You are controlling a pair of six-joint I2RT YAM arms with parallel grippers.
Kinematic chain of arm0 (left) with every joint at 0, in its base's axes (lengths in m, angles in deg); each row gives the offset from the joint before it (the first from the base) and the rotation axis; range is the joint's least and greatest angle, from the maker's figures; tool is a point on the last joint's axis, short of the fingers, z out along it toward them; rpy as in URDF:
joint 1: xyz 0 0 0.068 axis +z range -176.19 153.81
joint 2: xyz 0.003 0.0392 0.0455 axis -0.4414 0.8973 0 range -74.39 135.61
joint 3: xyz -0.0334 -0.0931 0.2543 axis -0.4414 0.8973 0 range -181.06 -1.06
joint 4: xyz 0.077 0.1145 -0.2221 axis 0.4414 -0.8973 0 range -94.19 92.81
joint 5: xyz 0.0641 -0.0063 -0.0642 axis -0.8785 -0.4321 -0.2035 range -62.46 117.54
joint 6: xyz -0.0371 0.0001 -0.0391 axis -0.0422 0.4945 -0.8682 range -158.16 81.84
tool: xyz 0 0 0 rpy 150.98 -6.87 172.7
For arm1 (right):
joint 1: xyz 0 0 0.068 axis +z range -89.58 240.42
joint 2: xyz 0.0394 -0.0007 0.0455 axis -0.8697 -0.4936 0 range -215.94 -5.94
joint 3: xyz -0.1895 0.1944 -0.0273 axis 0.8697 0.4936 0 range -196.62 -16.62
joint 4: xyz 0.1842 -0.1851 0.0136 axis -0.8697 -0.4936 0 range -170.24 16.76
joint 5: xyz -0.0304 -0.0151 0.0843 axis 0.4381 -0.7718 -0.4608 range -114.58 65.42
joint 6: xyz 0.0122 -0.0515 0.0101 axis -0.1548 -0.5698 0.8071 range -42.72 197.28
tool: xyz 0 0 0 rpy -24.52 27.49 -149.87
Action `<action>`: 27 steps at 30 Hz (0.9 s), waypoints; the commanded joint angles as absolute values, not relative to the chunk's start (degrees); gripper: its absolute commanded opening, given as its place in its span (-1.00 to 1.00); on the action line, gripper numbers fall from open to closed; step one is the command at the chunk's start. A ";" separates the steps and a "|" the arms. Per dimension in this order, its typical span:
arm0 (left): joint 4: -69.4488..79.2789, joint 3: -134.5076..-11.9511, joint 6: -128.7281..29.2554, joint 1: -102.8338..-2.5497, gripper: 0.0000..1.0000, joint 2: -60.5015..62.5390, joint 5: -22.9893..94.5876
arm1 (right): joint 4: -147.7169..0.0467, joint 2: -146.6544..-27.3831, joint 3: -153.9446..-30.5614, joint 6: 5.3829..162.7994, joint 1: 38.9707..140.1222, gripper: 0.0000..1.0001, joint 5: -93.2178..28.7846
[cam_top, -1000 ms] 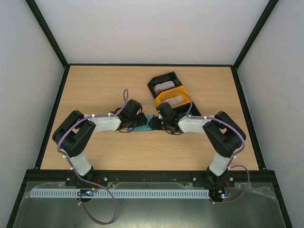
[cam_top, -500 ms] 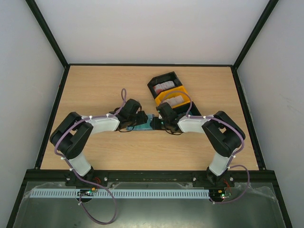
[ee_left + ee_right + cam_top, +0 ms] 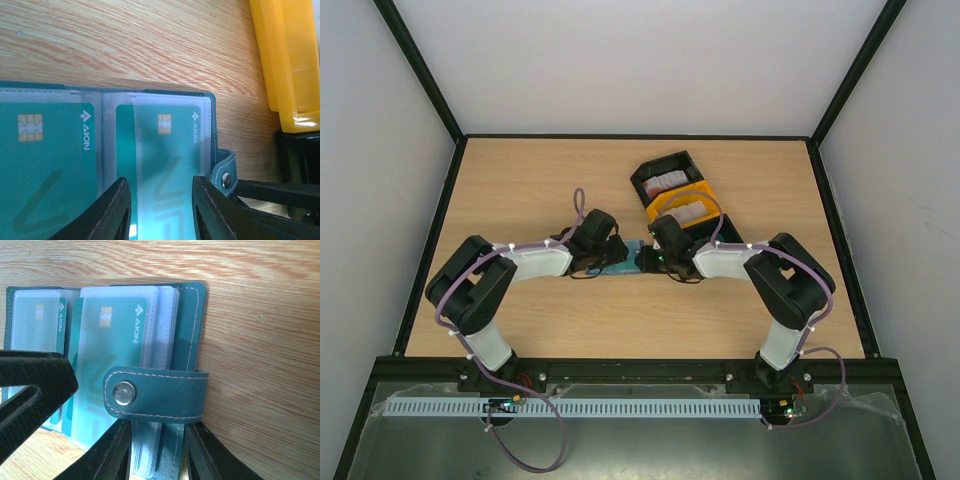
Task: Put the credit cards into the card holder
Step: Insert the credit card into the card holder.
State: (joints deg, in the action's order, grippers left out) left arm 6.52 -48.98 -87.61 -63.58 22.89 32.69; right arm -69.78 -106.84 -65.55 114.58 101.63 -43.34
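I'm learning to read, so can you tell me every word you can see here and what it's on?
"AION": on the teal card with the pale chip, in a clear sleeve of the card holder.
"AION": on the teal card with the gold chip, in the next sleeve.
Big pale marks lower on both cards: too faint to read.
The cards in the black bin and yellow bin: too small to read.
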 commanded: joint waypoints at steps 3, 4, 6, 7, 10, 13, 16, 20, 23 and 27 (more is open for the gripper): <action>7.51 -48.76 -86.60 -64.05 -0.36 24.39 35.47 | -71.57 -108.66 -66.11 114.27 101.50 -0.39 -43.81; 7.94 -48.58 -86.48 -64.07 -0.37 24.32 35.86 | -71.65 -108.59 -66.22 114.31 101.49 -0.39 -43.82; 8.91 -48.28 -86.24 -64.15 -0.38 23.88 36.39 | -71.66 -108.37 -66.20 114.29 101.52 -0.39 -43.75; 8.91 -48.26 -86.23 -64.16 -0.38 23.78 36.32 | -71.66 -108.36 -66.21 114.36 101.47 -0.39 -43.67; 7.27 -48.35 -86.47 -64.16 -0.33 22.78 33.87 | -71.66 -108.19 -66.24 114.45 101.55 -0.39 -43.20; 5.34 -48.23 -86.82 -64.32 -0.14 21.77 30.44 | -71.83 -108.22 -66.10 114.49 101.46 -0.39 -42.74; 3.95 -48.38 -86.88 -64.55 0.00 21.79 29.11 | -71.83 -108.49 -66.01 114.54 101.50 -0.39 -42.73; 2.97 -48.65 -87.07 -65.03 0.03 22.95 28.79 | -71.92 -108.74 -66.02 114.46 101.48 -0.39 -42.73; 2.63 -49.09 -87.19 -65.20 -0.02 24.24 29.17 | -72.01 -108.77 -66.04 114.39 101.51 -0.39 -42.70; 3.51 -49.22 -86.91 -65.30 -0.23 24.60 30.58 | -72.10 -108.77 -66.02 114.28 101.49 -0.39 -42.68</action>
State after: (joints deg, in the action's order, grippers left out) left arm 4.55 -48.98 -87.24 -64.93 23.32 30.08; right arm -69.73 -106.97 -65.65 114.60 101.61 -43.69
